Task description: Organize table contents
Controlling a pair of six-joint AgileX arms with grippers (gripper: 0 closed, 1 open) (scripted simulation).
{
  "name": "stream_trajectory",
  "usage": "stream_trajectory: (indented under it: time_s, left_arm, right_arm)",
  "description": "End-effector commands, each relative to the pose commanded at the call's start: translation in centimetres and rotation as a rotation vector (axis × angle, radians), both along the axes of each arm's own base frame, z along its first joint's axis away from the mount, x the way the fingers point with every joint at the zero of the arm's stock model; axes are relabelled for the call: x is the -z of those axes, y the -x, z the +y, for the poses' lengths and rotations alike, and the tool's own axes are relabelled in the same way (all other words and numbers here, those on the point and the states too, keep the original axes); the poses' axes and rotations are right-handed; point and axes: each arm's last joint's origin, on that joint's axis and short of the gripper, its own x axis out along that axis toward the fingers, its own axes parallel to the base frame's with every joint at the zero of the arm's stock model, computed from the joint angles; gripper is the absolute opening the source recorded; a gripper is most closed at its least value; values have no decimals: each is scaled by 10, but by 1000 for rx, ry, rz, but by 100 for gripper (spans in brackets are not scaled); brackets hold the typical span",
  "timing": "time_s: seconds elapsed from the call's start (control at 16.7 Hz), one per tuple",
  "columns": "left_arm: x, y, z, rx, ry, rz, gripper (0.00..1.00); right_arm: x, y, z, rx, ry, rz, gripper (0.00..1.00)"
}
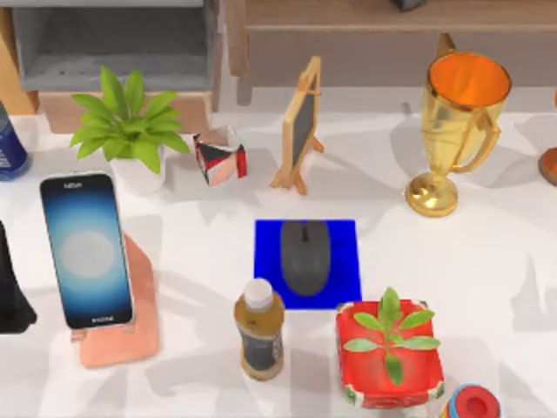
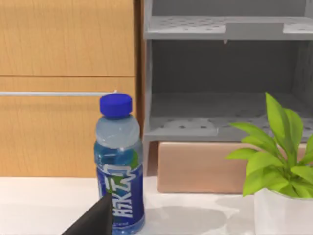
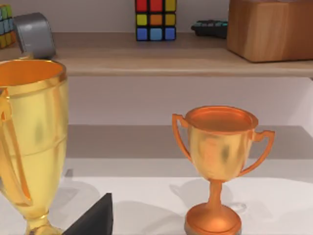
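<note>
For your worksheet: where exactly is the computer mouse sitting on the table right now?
In the top view, the dark grey mouse lies on the blue mat near the table's middle, between the brown bottle and the small chalkboard easel.

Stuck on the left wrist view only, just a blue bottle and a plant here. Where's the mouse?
Observer: The mouse lies on a blue mat at mid-table.
Operator: Phone?
Observer: The smartphone leans on a pink stand at the table's left, screen lit.
Operator: Anything crowding the mat?
Observer: A brown bottle stands upright just off the mat's lower-left corner in the top view.
</note>
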Motion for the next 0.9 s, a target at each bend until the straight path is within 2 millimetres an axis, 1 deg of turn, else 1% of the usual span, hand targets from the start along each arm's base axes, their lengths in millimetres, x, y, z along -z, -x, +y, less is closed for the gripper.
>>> stream_trajectory:
  time_s: [0.24,0.48,0.72,0.9]
  left_arm:
    - [0,0,0,0,0,0,100]
    - [0,0,0,0,0,0,100]
    - [0,0,0,0,0,0,100]
    - [0,0,0,0,0,0,100]
  right_arm:
    - [-2,-1,-2,12,1,0,100]
    - [-12,-11,-12,63,3,14,100]
    - [-17,-33,-32,120,-4,66,100]
    - [-12,-54,-56,158,-24,122,100]
